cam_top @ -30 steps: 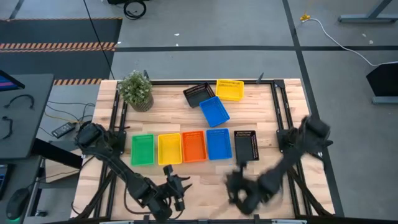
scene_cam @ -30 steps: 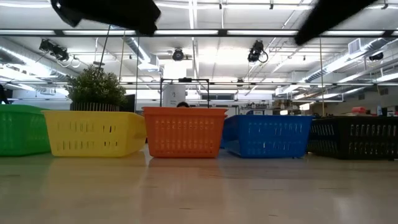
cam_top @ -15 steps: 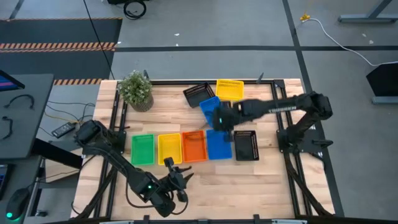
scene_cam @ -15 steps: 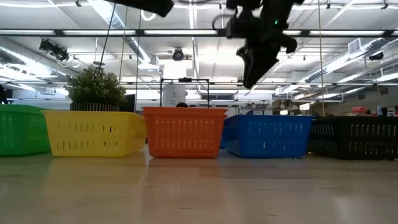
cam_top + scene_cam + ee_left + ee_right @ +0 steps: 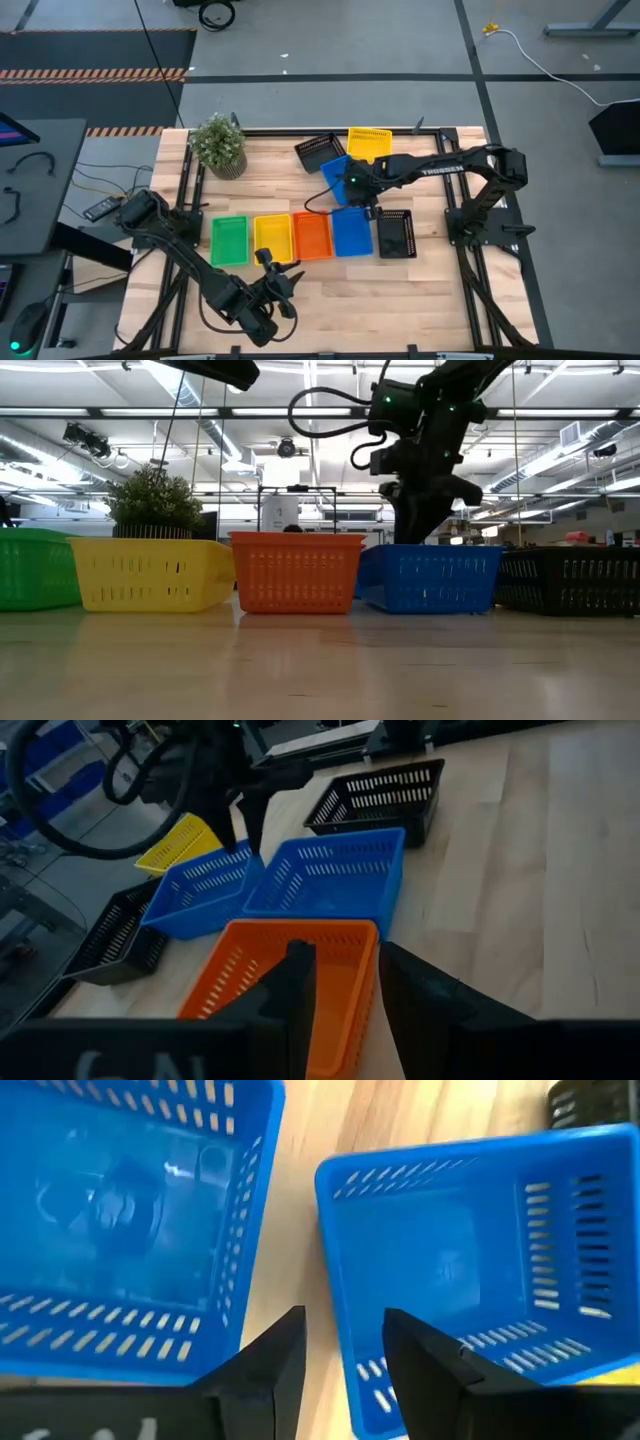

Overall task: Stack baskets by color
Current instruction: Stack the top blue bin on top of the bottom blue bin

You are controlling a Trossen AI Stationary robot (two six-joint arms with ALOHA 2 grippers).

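Observation:
A row of baskets stands mid-table on their bottoms: green [image 5: 229, 241], yellow [image 5: 272, 238], orange [image 5: 311, 235], blue [image 5: 351, 231], black [image 5: 396, 233]. Farther back lie a second blue basket [image 5: 340, 172], a black one [image 5: 318, 152] and a yellow one [image 5: 369, 143]. My right gripper [image 5: 358, 193] [image 5: 340, 1350] is open and points down over the strip of table between the two blue baskets; one finger [image 5: 425, 1355] is over the far blue basket's [image 5: 470, 1270] wall. My left gripper [image 5: 280, 285] [image 5: 345, 980] is open near the table's near edge, facing the orange basket [image 5: 290, 990], with nothing between its fingers.
A potted plant [image 5: 218, 145] stands at the far left corner. Black frame rails run along the table's left [image 5: 188, 200] and right [image 5: 450, 190] sides. Bare wood lies between the basket row and the near edge [image 5: 400, 300].
My right gripper has swung fast from the table's near edge, right of the middle, toward the far edge. It passed over the basket row, turned about on the way, and now points down over the two blue baskets. My left gripper has edged toward the basket row. No basket has moved.

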